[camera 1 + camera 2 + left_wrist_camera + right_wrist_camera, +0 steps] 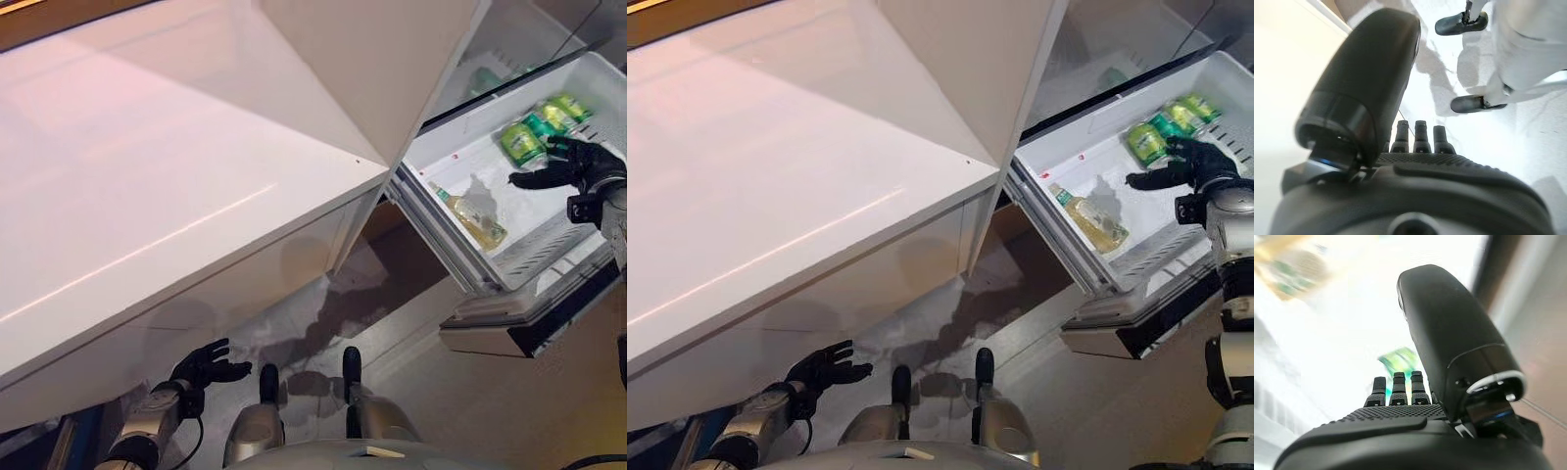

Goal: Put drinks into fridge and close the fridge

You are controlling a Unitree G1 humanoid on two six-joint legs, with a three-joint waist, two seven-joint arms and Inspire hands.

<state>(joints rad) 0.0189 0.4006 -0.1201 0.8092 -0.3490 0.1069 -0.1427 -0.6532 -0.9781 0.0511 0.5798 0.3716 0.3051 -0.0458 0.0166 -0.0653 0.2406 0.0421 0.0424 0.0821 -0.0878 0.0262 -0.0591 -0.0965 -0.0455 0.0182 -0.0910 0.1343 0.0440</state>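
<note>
The white fridge drawer [509,284] stands open at the right. Green cans [524,143] lie in a row at the drawer's far end. A bottle of pale yellow drink with a green label [472,217] lies nearer in the drawer. My right hand [573,166] is open and empty over the drawer, just next to the cans; a green drink [1397,360] shows past its fingers in the right wrist view. My left hand [203,367] hangs low at the lower left, open and empty, fingers spread.
A large white cabinet top [167,196] takes up the left and middle. The fridge body [382,59] rises behind it. The white marbled floor [323,323] lies between cabinet and drawer.
</note>
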